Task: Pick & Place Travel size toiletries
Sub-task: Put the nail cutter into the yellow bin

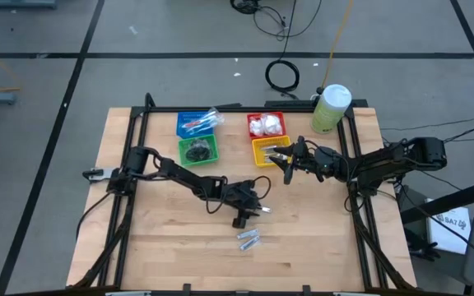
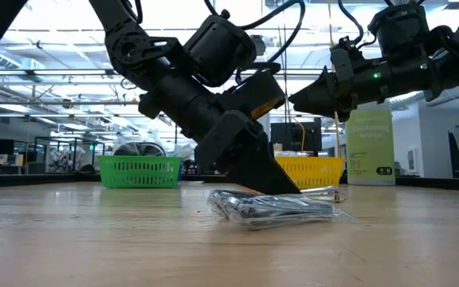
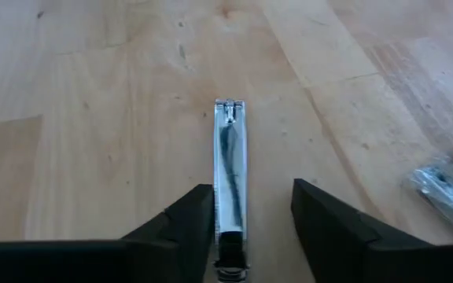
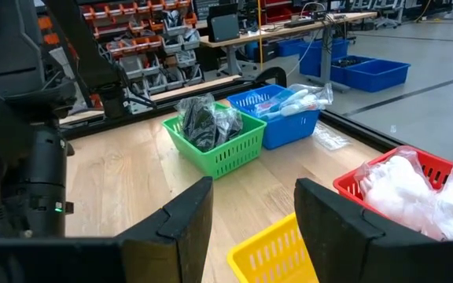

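A small silver nail clipper lies flat on the wood between the open fingers of my left gripper [image 3: 252, 200], close beside one finger; whether they touch I cannot tell. That gripper [image 1: 253, 207] is low at the table's middle [image 2: 273, 183]. More silver nail clippers in clear wrap [image 1: 249, 239] lie just nearer [image 2: 277, 209]. My right gripper [image 1: 285, 163] hangs open over the yellow basket [image 4: 278, 251], clear of it [image 2: 297, 100]. Toothbrushes fill the blue basket [image 4: 289, 106], dark discs the green one [image 4: 211, 130], white packets the red one [image 4: 407, 185].
The four baskets [image 1: 197, 150] stand in a block at the table's far middle, with a tall pale-green canister [image 1: 330, 108] at the far right corner. Bare wood spreads along the near edge [image 1: 171, 255]. Cables lie on the floor beyond the table.
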Robot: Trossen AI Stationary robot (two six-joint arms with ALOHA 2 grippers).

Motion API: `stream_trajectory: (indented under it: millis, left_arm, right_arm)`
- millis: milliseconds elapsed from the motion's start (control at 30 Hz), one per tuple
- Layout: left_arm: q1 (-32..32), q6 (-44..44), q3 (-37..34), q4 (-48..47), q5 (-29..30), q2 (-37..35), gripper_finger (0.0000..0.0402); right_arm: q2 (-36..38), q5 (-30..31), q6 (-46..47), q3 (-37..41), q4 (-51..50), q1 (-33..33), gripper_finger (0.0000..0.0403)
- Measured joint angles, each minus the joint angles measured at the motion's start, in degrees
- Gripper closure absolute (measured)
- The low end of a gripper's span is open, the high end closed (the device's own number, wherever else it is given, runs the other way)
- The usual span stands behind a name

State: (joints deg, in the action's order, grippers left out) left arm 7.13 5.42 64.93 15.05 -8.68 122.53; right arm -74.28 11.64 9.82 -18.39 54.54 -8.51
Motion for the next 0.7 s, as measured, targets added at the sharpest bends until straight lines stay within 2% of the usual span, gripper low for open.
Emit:
stream_trajectory:
  millis: [400, 700]
  left_arm:
    - [0.0, -0.6, 0.0, 0.3, 2.3, 0.1, 0.0377]
    - [0.4, 1.5, 0.0, 0.1, 4.9, -0.3, 0.0372]
  right_arm:
    - [0.0, 0.0, 0.0, 0.0, 0.0, 0.0, 0.0232]
    - [0.0, 0.0, 0.0, 0.0, -0.1, 0.0, 0.0232]
